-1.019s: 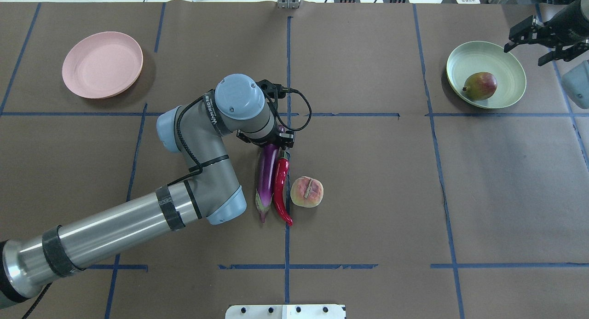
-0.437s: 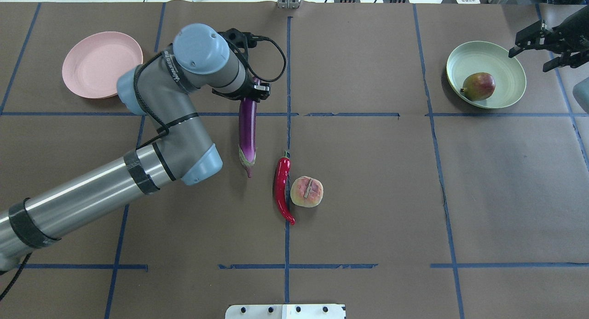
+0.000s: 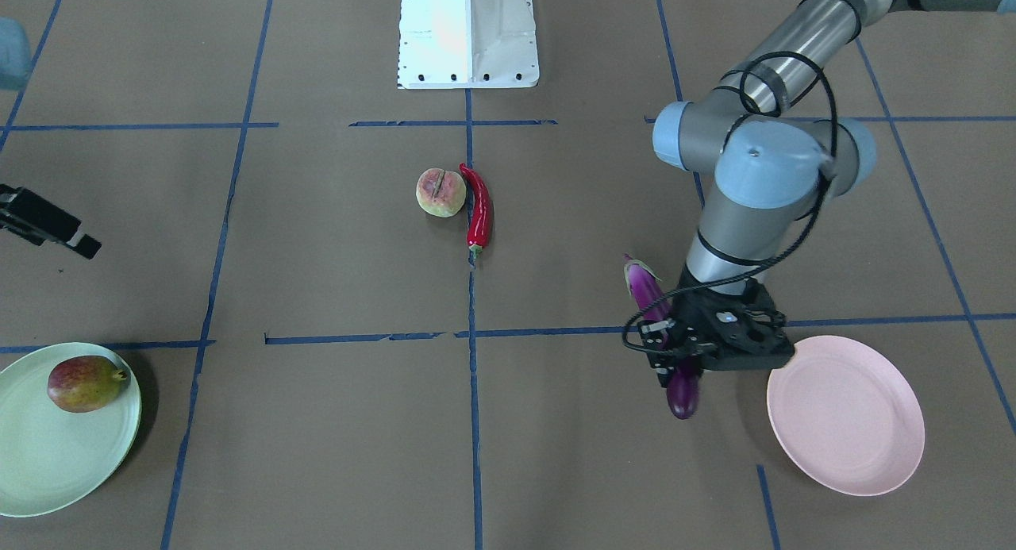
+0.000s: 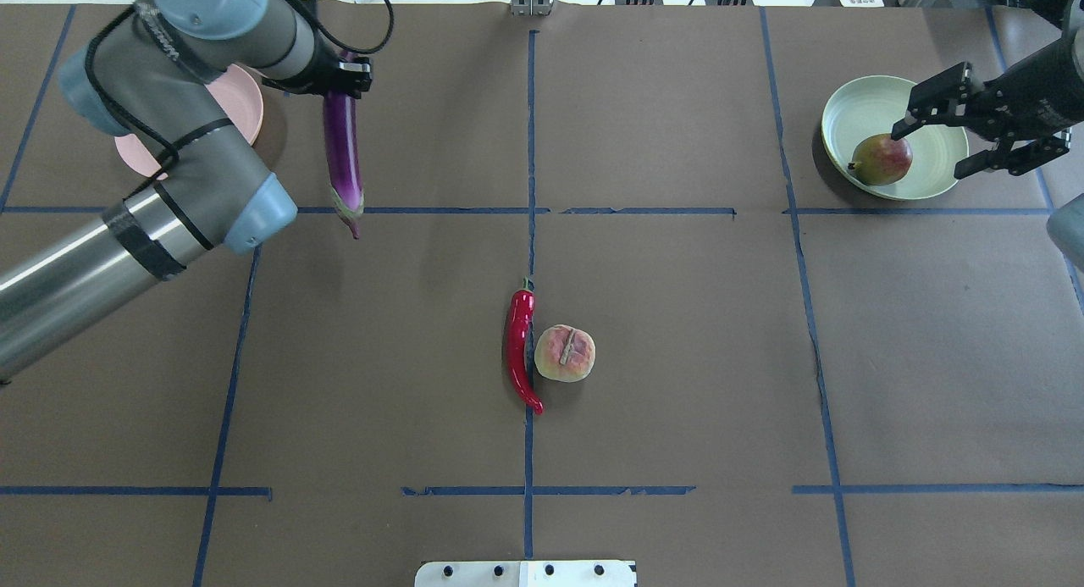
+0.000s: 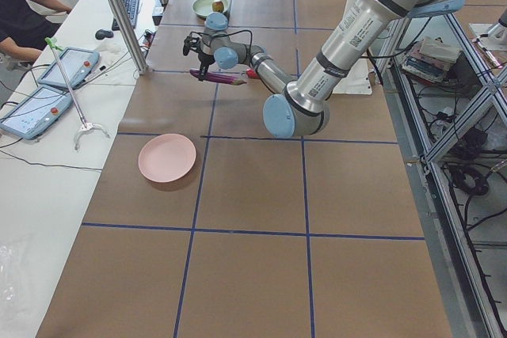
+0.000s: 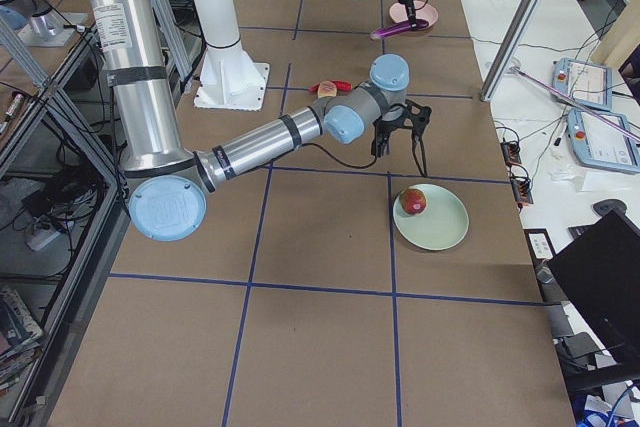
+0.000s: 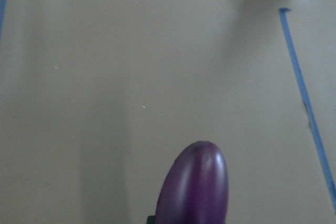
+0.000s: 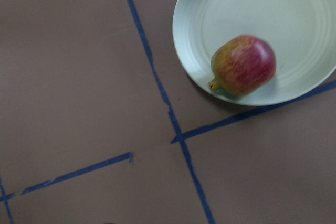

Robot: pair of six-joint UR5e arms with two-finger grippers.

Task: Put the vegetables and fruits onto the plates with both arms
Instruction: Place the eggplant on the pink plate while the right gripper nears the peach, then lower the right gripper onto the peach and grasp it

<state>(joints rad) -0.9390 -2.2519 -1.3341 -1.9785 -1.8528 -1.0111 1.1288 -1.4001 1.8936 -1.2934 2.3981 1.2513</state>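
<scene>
1. Looking at the left gripper, you find its jaws clamped on the eggplant near the rounded tip. The capped end sticks out toward the robot's edge of the bench.
2. A second ago that eggplant lay mid-bench against the chili pepper. Now it is off the paper and has travelled toward the far corner at the robot's left end, so the pick is done and you are mid-carry.
3. The pink plate sits in that corner with nothing on it. The eggplant hangs just beside its rim, on the side toward the middle of the bench. I judge it needs a short further move outward before release.
4. The chili pepper and the peach lie side by side at mid-bench, and the lift has not shifted them. Both have yet to be picked up.
5. The right gripper has moved only a short way, already being over the robot's right end of the bench. It now hovers over the green plate in the far right corner, jaws spread wide and holding nothing.
6. The oval fruit rests in that plate toward its robot-side rim, where it was before. By my count one item is plated, one is in the air and two remain.
7. Watch the release: the eggplant is long for a shallow plate, and an overhanging end could tip it off the rim.
</scene>
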